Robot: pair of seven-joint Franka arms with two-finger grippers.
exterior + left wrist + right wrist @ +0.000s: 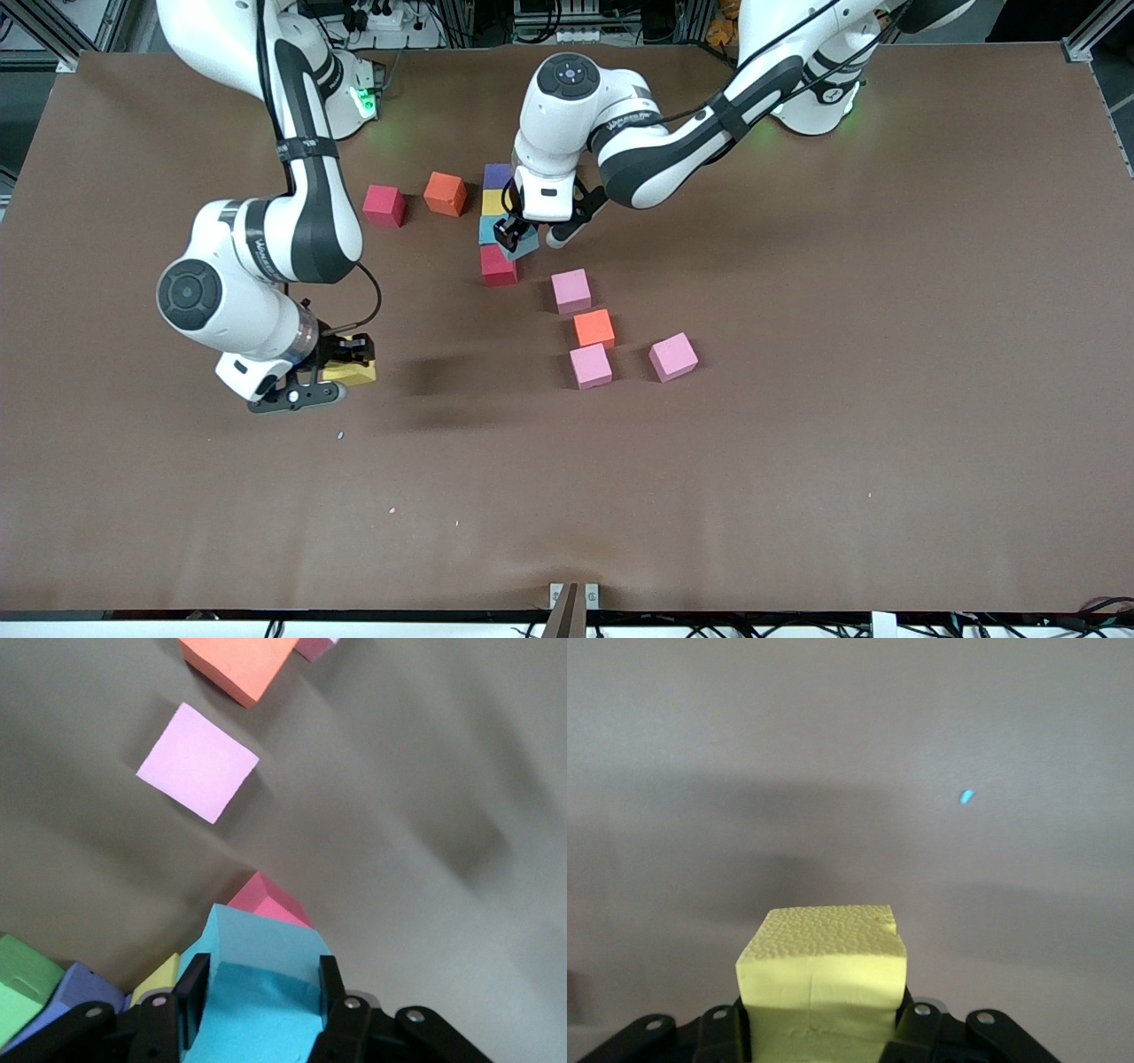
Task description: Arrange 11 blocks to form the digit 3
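A: Checking occlusion first. In the front view the left arm's wrist covers part of the block column: purple block (pixel 497 175) at the top, then a yellow block (pixel 493 203), both only partly visible. The left gripper (pixel 511 235) is clamped on the blue block (pixel 523 244), which is held well above the table.

B: Does the wrist cam help?

A: Left wrist view shows the blue block (pixel 257 983) pinched between both fingers (pixel 190 1001), the red block (pixel 268 901) on the table below it, plus a green block (pixel 25 983) at the frame edge that the front view hides completely. An orange block (pixel 237 663) is cut off at the frame edge.

B: Right side?

A: Right gripper (pixel 347 361) is closed on a second yellow block (pixel 353 373), well apart from the red block, toward the right arm's end. Can't tell from the front view if it touches the table. Right wrist view shows that block (pixel 824 979) gripped over bare table (pixel 850 744), with one blue speck (pixel 967 797) nearby.

B: Loose ones?

A: Three pink blocks (pixel 571 291) and an orange one (pixel 594 328), nearer the camera than the red block.
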